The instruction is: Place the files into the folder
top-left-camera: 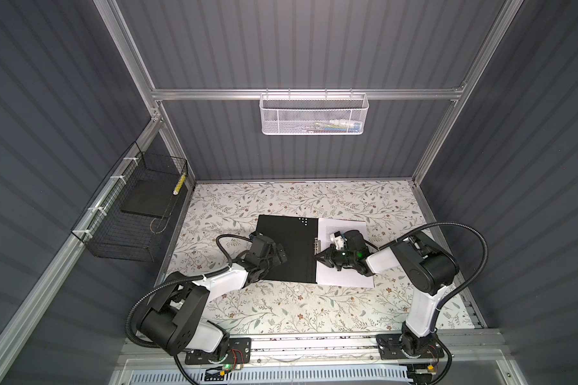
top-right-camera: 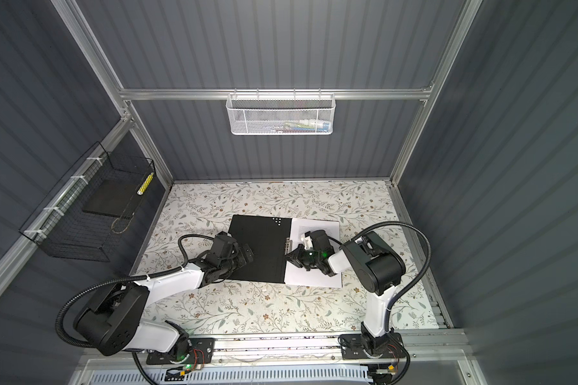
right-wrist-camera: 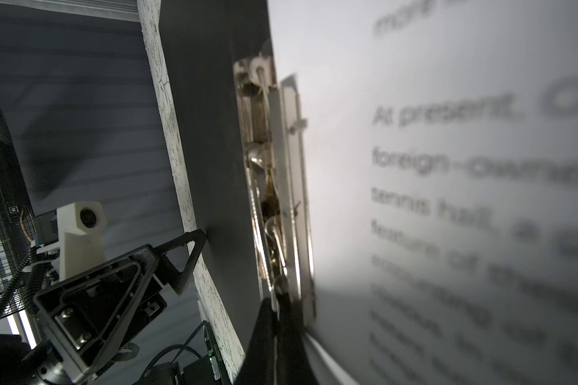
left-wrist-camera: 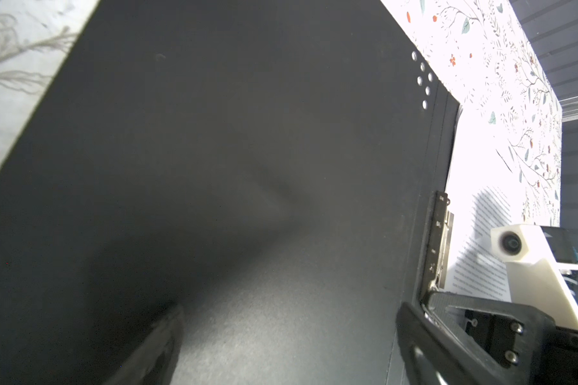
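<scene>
Folder (top-left-camera: 291,240) open, files (top-left-camera: 342,275) beside metal clip (top-left-camera: 316,246), right claw (top-left-camera: 318,256) clenched, left claw (top-left-camera: 282,255) released

The folder (top-left-camera: 287,248) shows a matt black, faintly grainy, card-like inside, its clip (right-wrist-camera: 281,186) is bright glossy metal, and the files (top-left-camera: 341,280) are smooth white paper, matt, with black print. The table (top-left-camera: 281,316) wears a smooth floral-printed covering with little sheen, and the left gripper (top-left-camera: 279,255) looks like matt black plastic. In the upper centre of the frame a white-painted perforated-metal basket (top-left-camera: 314,115) hangs from a satin aluminium rail (top-left-camera: 214,95), while at the left a black wire basket (top-left-camera: 124,216) is thin, dull wire.
</scene>
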`<state>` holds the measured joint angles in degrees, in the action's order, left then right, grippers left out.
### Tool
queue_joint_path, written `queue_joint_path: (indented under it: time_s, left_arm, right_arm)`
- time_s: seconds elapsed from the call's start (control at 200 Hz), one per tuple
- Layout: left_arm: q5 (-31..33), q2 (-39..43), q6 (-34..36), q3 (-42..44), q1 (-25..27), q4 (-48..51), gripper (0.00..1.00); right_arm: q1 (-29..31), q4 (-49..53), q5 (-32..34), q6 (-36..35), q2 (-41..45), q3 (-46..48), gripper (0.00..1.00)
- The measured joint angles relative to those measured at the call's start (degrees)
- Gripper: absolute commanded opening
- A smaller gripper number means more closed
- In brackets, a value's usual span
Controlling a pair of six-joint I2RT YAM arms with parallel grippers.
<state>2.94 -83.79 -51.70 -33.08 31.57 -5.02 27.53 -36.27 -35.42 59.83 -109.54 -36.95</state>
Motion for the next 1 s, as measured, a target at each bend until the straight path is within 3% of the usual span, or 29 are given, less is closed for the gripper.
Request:
queue_joint_path:
  time_s: [0.475, 1.001]
  left_arm:
    - [0.6, -0.6, 0.2, 0.1, 0.3, -1.7, 1.0]
    - [4.4, -0.3, 0.6, 0.6, 2.5, -2.8, 1.0]
  right_arm:
    - [1.6, 7.5, 5.1, -1.4, -0.2, -5.4, 0.0]
    - [2.1, 24.0, 5.0, -2.9, 1.6, -13.7, 0.0]
